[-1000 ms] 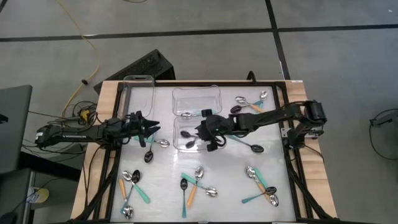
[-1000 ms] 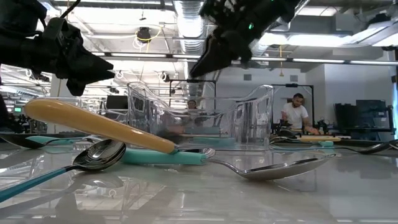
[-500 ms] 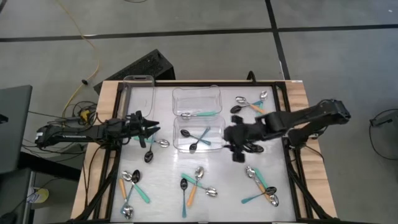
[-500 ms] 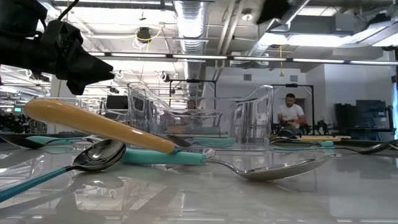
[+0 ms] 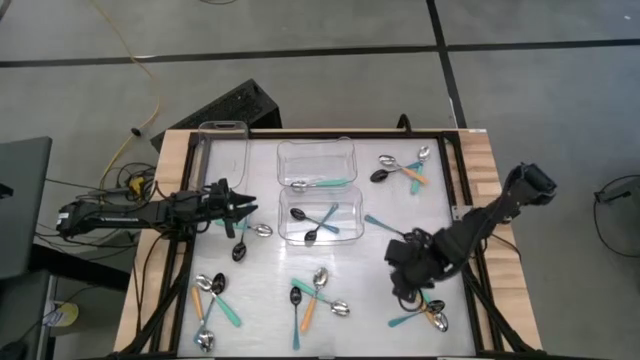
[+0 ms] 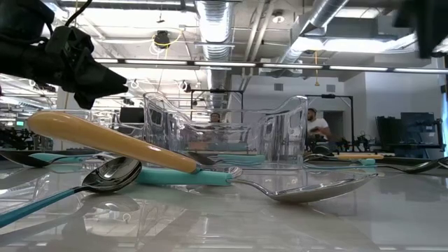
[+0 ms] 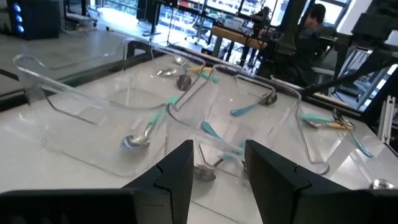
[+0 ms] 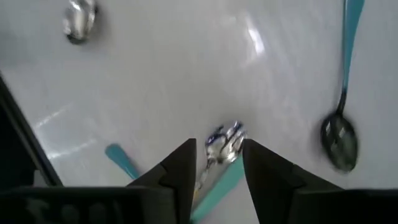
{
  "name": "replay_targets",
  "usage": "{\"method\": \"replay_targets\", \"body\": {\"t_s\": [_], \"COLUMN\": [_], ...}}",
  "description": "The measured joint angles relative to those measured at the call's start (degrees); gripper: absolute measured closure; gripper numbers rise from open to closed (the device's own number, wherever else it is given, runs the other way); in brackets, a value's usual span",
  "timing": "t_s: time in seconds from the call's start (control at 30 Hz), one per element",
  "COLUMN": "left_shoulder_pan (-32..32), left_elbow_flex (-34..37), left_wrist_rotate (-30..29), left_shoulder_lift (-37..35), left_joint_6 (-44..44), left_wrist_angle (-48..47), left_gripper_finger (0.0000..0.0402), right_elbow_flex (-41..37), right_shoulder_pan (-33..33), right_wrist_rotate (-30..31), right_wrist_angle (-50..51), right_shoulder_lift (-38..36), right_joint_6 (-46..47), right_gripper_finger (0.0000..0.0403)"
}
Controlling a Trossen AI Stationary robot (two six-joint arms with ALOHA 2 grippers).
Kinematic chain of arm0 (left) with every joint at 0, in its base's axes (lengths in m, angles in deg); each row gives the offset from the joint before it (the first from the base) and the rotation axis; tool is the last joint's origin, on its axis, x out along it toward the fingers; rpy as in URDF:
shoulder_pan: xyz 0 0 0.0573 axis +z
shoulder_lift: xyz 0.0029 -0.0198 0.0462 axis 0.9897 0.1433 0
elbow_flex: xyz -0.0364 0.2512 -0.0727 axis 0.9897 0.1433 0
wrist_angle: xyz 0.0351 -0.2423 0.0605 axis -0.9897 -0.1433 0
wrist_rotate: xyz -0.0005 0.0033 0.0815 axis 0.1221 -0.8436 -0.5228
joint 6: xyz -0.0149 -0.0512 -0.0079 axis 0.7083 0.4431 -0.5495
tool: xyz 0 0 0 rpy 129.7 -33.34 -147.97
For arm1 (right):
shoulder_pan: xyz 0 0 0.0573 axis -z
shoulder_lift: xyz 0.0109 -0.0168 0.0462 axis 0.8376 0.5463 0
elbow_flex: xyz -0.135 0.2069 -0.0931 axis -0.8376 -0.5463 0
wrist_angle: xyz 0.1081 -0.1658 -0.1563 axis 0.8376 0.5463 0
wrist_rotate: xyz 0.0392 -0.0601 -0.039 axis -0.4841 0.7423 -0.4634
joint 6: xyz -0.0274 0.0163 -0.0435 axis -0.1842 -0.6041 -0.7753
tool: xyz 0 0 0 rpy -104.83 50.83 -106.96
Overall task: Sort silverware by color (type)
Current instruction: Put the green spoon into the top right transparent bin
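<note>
Since the earlier frame the right end effector [image 5: 408, 272] had left the clear tubs [image 5: 318, 190] and swung to the bench's [image 5: 350, 270] near-right area, above a cluster of spoons [image 5: 425, 305]. Its fingers [image 8: 181, 171] stood apart, empty, with a silver spoon bowl [image 8: 224, 140] between them. The left end effector [image 5: 240, 205] had stayed beside the tubs, fingers [image 7: 179, 174] apart, holding nothing. Remaining spoons lay scattered over the bench; three teal-handled ones [image 5: 320, 220] rested in the tubs.

No readable text is showing anywhere. Nothing on the table or in the room is displaying a legible label, brand, number or sign.
</note>
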Motion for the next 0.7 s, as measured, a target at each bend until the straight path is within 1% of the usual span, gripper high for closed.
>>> {"method": "replay_targets", "body": {"t_s": [0.07, 0.17, 0.23, 0.33, 0.47, 0.6, 0.7], "left_shoulder_pan": [-0.01, -0.01, -0.01, 0.01, -0.01, 0.0, 0.0], "left_elbow_flex": [0.0, 0.0, 0.0, 0.0, 0.02, 0.02, 0.02], "left_wrist_rotate": [0.0, -0.02, -0.04, 0.05, 0.46, 1.0, 1.86], "left_shoulder_lift": [0.01, 0.01, 0.01, 0.01, 0.01, 0.0, -0.01], "left_joint_6": [0.82, 1.97, 2.75, 3.1, 3.14, 3.7, 3.74], "left_wrist_angle": [-0.87, -2.1, -2.04, -1.43, -0.42, 0.45, 0.62], "left_gripper_finger": [0.0271, 0.0271, 0.0271, 0.0271, 0.0271, 0.0271, 0.0271], "right_elbow_flex": [-1.87, -5.91, -8.79, -13.15, -18.04, -20.97, -21.3], "right_shoulder_pan": [-0.8, -0.41, 1.15, 5.52, 17.59, 34.11, 46.4], "right_wrist_rotate": [0.15, 0.35, 0.46, 3.55, 9.3, 9.52, 7.71], "right_wrist_angle": [-0.12, -0.02, -0.2, -0.21, -0.98, -2.31, -3.77], "right_shoulder_lift": [0.2, -1.18, -4.12, -10.14, -18.01, -22.15, -22.6], "right_joint_6": [3.68, 6.27, 6.88, 6.98, 8.11, 9.67, 3.83], "right_gripper_finger": [0.0253, 0.0255, 0.0255, 0.0255, 0.0255, 0.0255, 0.0255]}}
